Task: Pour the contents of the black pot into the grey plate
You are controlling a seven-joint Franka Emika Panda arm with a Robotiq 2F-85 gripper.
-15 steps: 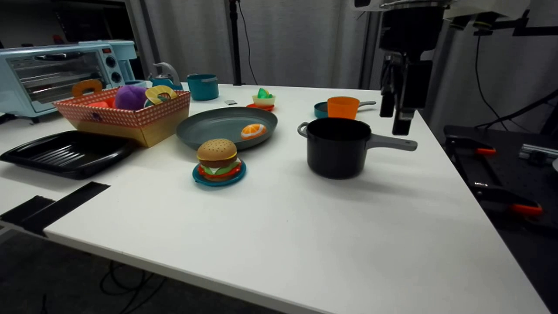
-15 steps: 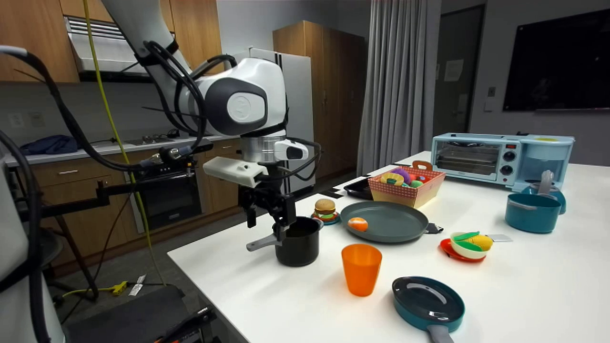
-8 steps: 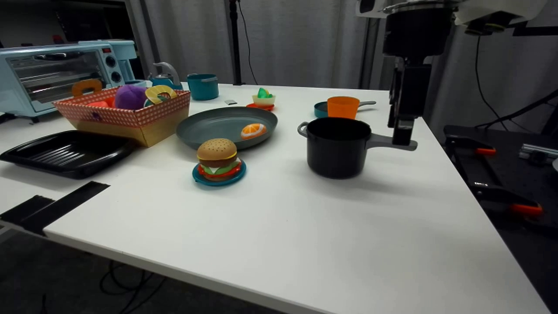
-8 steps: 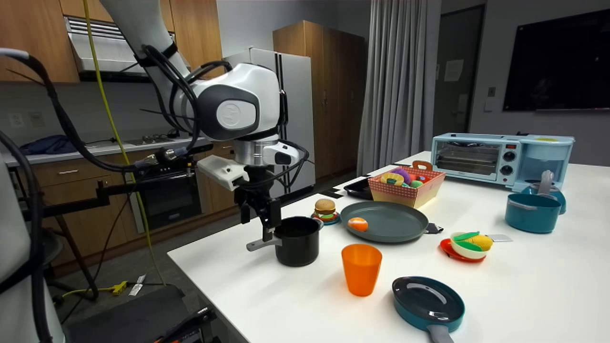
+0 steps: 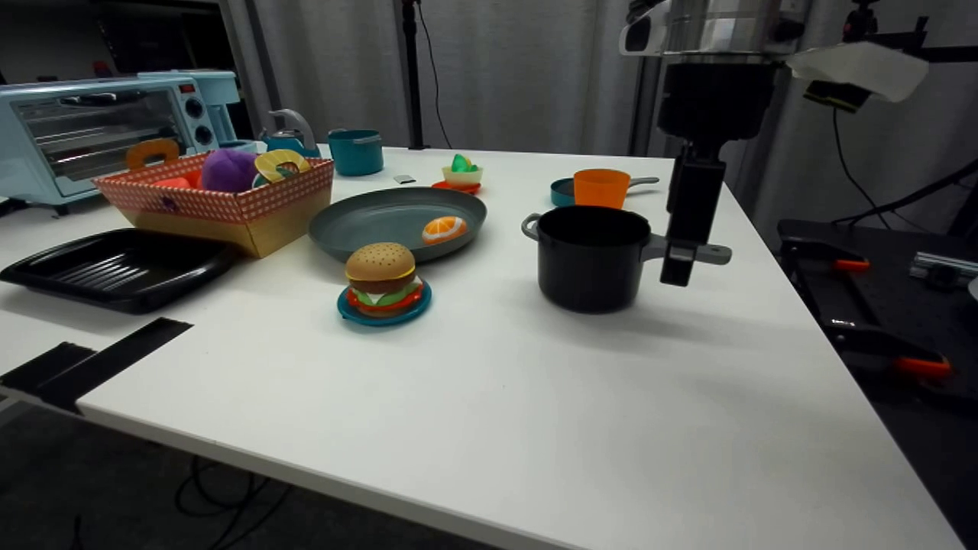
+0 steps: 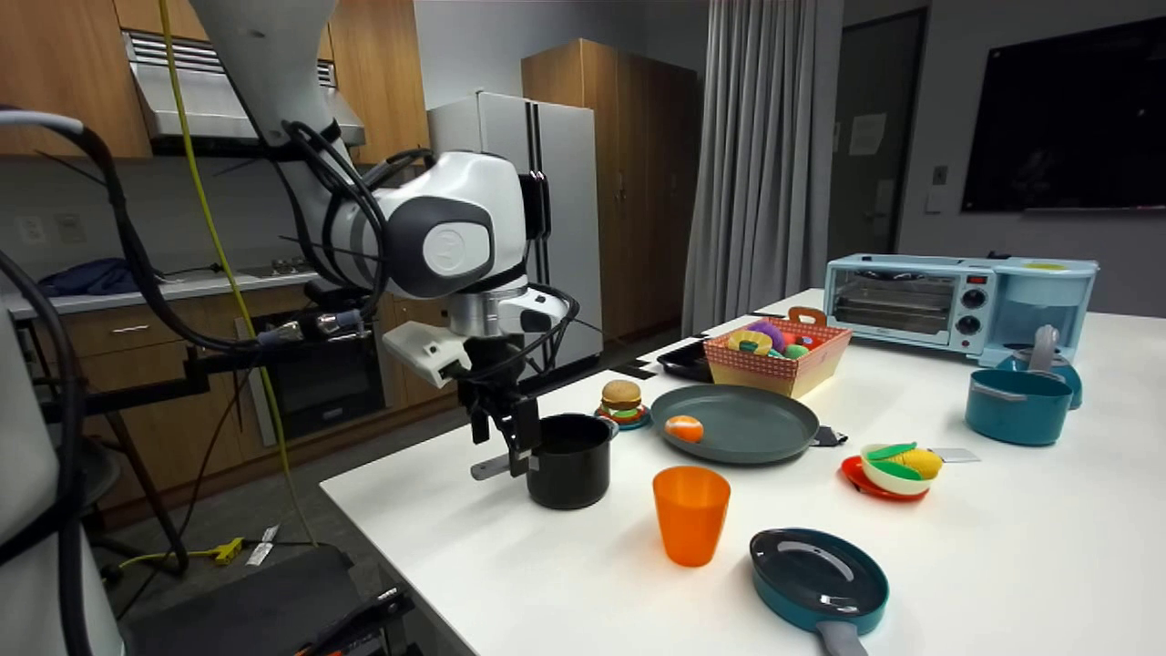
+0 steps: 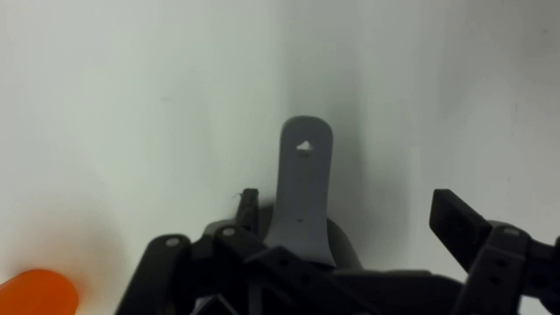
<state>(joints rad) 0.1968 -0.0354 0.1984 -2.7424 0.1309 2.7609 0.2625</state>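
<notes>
The arm (image 6: 455,239) is bending down across the robot-side edge of the table (image 6: 565,583). The gripper (image 7: 346,194) is hanging lower and nearer the body of the black pot (image 5: 588,267) than half a second ago. Its fingers (image 7: 249,210) are standing wide apart, straddling the grey handle (image 7: 305,188). The pot is sitting upright near that edge, the grey plate (image 5: 367,221) farther in.

In an exterior view, fruit (image 5: 444,229) on plate (image 5: 374,220) left of pot (image 5: 591,263), cup (image 5: 600,188) behind pot
</notes>
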